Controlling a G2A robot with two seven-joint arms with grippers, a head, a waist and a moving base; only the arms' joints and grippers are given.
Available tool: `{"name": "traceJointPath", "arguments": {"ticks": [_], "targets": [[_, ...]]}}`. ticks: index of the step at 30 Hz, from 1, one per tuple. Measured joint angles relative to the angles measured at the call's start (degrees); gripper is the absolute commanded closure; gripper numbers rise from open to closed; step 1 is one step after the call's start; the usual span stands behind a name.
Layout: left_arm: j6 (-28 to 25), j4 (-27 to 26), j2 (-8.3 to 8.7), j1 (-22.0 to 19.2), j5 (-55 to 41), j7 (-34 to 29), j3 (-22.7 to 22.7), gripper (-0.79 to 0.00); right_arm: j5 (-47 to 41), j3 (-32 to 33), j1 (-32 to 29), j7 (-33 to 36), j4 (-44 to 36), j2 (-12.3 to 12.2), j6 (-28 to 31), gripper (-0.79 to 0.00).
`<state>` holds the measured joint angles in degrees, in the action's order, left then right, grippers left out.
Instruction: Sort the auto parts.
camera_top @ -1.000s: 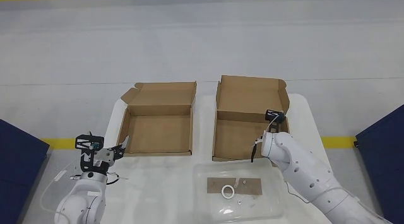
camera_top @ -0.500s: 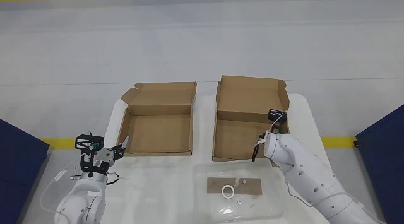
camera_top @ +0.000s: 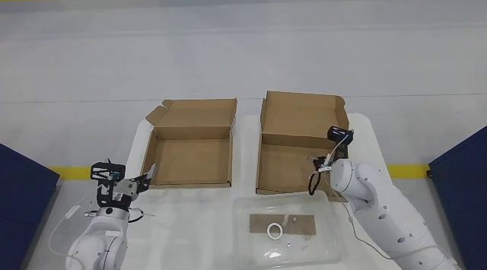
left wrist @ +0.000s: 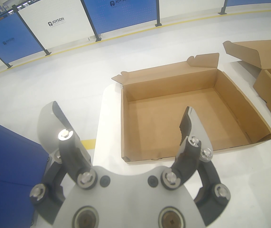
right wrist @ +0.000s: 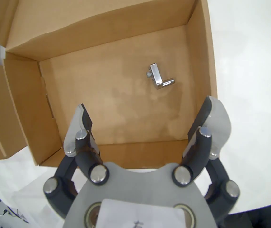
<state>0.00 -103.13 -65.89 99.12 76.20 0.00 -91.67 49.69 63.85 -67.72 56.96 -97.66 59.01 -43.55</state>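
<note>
Blue partitions are standing behind a white table that is carrying two open cardboard boxes. Lying flat on the floor of the right-hand box is a small L-shaped metal bracket, sitting closer to one side wall than to the middle. It is looking polished and solid, so I am judging it stiff, heavy for its size and probably slippery (chrome against metal fingers rarely bites well). The safest hold is likely across the flat sides of the longer leg, close to the bend. With the part sitting so low, the fingertips would need to go nearly down to the cardboard. The right gripper is hanging over the box's near wall with its fingers spread wide and holding nothing. The bracket is lying beyond and below them, clearly apart, within the span of the opening but nearer one finger. Further out, the left-hand box is sitting bare, and the left gripper is hovering just off its near corner, also spread wide and empty. At the table's near edge a clear tray is holding a white ring.
</note>
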Motion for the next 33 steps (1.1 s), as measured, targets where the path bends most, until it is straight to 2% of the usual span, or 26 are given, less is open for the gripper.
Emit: {"name": "traceJointPath", "arguments": {"ticks": [10,13,20,30,33], "targets": [[0.00,0.00,0.00,0.00,0.00,0.00,0.00,-0.785,-0.73,0.70,-0.48,0.06,-1.17,-0.07,0.90,-0.785],[0.00,0.00,0.00,0.00,0.00,0.00,0.00,-0.785,-1.04,2.23,-1.63,-0.74,-4.44,-0.35,4.87,-0.785],[0.00,0.00,0.00,0.00,0.00,0.00,0.00,-0.785,-0.86,8.02,-5.38,9.07,-13.98,-2.14,17.51,-0.785],[0.00,0.00,0.00,0.00,0.00,0.00,0.00,-0.785,-0.64,8.19,-5.57,9.48,-14.49,-2.23,18.40,-0.785],[0.00,0.00,0.00,0.00,0.00,0.00,0.00,-0.785,-1.07,8.07,-5.47,10.18,-17.01,-2.48,24.05,-0.785]]}}
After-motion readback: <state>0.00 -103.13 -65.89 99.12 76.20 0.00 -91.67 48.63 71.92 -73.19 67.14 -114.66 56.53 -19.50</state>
